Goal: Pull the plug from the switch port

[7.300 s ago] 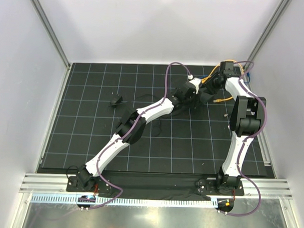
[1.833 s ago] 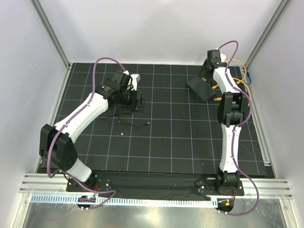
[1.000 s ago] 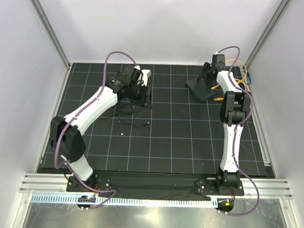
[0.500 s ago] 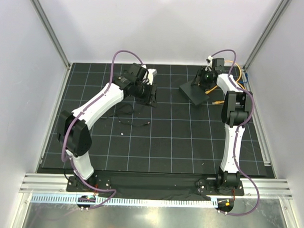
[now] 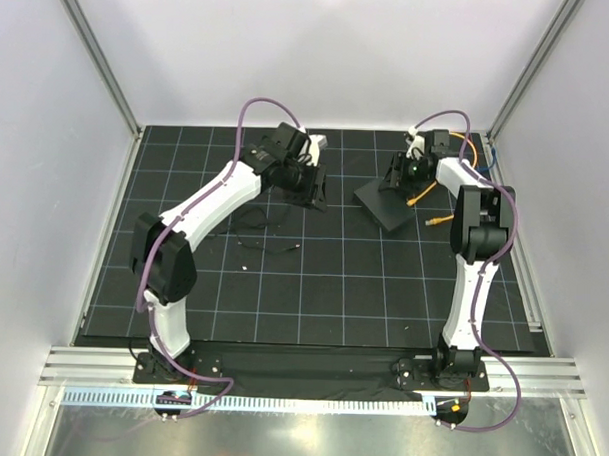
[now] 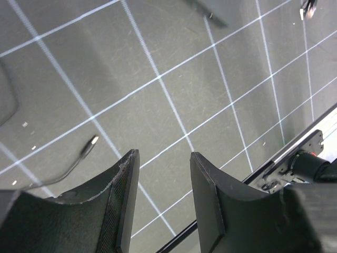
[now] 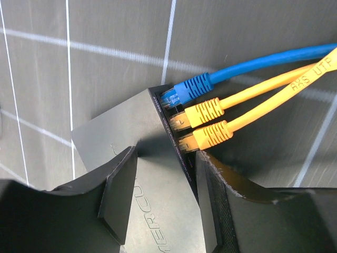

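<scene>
The switch (image 5: pixel 385 206) is a flat matte-black box at the back right of the mat. My right gripper (image 5: pixel 404 174) holds it by its port edge. In the right wrist view a blue plug (image 7: pixel 192 87) and two yellow plugs (image 7: pixel 202 112) sit side by side in the ports. There my right gripper (image 7: pixel 166 158) is part open on the switch (image 7: pixel 121 137), one finger on its top face and the other against the port edge, just below the lower yellow plug (image 7: pixel 210 134). My left gripper (image 5: pixel 314 185) hangs open to the switch's left. In its own view the left gripper (image 6: pixel 160 155) holds nothing.
A thin black wire (image 5: pixel 269 248) lies on the gridded mat below the left arm, its tip (image 6: pixel 92 140) showing in the left wrist view. Yellow cables (image 5: pixel 424 192) and a blue cable (image 5: pixel 492 150) run to the back right corner. White walls enclose the mat.
The switch has slid left and toward the near side, turning with my right gripper, whose jaws have widened. My left arm has swung left and then partly back along the back of the mat.
</scene>
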You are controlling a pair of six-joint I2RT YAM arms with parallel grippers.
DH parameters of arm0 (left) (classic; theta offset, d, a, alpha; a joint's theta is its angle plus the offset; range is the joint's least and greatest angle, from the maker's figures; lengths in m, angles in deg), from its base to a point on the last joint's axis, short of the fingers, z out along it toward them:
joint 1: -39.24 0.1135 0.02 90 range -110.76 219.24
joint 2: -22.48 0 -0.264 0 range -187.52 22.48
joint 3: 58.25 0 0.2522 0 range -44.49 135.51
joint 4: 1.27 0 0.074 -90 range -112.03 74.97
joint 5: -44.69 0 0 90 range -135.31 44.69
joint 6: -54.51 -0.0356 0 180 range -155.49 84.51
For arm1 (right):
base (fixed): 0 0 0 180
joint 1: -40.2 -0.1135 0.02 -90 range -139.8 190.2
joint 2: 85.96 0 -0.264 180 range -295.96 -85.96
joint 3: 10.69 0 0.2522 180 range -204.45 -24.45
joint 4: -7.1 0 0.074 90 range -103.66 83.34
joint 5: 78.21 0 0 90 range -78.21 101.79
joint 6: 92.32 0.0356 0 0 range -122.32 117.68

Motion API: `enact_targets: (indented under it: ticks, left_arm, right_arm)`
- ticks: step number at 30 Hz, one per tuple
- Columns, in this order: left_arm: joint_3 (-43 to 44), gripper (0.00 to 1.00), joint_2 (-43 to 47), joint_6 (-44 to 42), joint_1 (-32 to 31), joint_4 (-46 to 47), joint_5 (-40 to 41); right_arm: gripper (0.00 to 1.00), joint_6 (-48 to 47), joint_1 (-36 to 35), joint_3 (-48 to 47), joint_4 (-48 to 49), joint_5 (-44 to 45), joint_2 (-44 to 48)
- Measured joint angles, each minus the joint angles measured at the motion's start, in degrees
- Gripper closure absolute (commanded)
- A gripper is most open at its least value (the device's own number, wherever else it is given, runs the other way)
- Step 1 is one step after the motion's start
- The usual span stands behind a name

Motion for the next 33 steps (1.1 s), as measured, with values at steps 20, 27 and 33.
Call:
enact_targets:
  ticks: [20,27,33]
  left_arm:
    - [9.4,0.52,-13.3,6.9,-6.4,6.2,-1.9]
    - [13.9,0.52,-18.5,9.6,-8.3,8.4,-2.1]
    - [17.4,0.55,-22.9,10.5,-10.0,10.2,-3.0]
  right_arm:
    - [0.37,15.5,-0.4,8.7,-6.2,8.0,9.6]
    - [0.31,19.8,2.3,15.0,-7.3,11.1,20.3]
    - [0.36,24.3,9.9,26.9,0.0,5.4,27.3]
